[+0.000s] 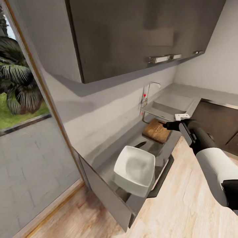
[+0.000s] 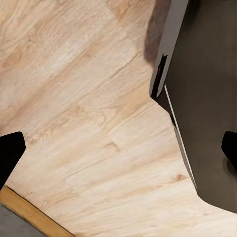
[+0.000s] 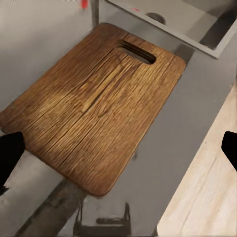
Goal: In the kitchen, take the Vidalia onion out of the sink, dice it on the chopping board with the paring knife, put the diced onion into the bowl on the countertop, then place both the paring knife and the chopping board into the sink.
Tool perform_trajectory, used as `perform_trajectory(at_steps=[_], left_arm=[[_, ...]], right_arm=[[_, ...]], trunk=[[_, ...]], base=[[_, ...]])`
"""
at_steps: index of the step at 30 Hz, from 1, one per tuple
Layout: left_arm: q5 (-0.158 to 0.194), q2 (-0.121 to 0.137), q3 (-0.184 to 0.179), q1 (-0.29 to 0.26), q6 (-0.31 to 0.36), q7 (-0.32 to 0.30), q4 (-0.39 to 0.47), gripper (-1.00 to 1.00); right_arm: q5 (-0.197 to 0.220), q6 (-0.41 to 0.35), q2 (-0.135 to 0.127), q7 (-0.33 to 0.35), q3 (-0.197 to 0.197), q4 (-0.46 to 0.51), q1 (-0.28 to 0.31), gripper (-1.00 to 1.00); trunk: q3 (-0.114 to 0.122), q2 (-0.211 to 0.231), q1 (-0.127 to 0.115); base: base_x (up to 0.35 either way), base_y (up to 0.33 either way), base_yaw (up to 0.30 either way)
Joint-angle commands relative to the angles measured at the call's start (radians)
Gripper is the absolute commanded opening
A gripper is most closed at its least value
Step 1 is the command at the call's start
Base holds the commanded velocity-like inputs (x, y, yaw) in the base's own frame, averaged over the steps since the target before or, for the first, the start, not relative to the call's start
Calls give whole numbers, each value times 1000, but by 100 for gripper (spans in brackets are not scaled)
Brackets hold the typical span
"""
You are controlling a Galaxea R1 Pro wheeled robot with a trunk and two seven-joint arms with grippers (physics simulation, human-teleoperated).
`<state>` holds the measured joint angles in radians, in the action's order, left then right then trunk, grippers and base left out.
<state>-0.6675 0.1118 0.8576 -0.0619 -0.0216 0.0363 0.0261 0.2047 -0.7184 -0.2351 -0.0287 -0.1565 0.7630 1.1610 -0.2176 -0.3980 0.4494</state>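
A kitchen corner seen from the robot's head, the picture tilted. A long grey metal bench (image 1: 132, 140) runs along a pale wall under dark upper cabinets (image 1: 138, 33). At its far end sits the steel sink (image 1: 167, 107) with a curved chrome tap (image 1: 148, 91) and red knob. Just beside the sink, on the bench, lies the brown wooden chopping board (image 1: 156, 131), its slot handle pointing toward the basin. The paring knife (image 1: 140, 144) shows as a dark pointed blade on the bench between the board and the white square bowl (image 1: 135, 169), which stands near the front edge.

The right arm reaches toward the board, its right pincer (image 1: 168, 125) at the board's corner nearest the sink. In the right wrist view the two dark fingertips (image 3: 10, 153) stand wide apart at the picture's edges, holding nothing, above the bare board (image 3: 94, 103).

In the left wrist view the left pincer's fingertips (image 2: 10, 150) are likewise spread wide and empty, over light wooden floor (image 2: 84, 108) beside a dark cabinet (image 2: 207, 89)
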Motion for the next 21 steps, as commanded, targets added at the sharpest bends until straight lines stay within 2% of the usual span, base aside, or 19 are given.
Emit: perform_trajectory(at_steps=[1,21], left_arm=[[-10,0,8,-1,-2,4,-2,100],[-10,0,8,-1,-2,4,-3,100]], right_arm=[[5,-5,-1,-4,-4,1,1,100],[6,-7,0,-42,2,-5,1,100]], trunk=[[-2,-2,1],[-2,-2,1]], base=[[0,320,0],[0,319,0]])
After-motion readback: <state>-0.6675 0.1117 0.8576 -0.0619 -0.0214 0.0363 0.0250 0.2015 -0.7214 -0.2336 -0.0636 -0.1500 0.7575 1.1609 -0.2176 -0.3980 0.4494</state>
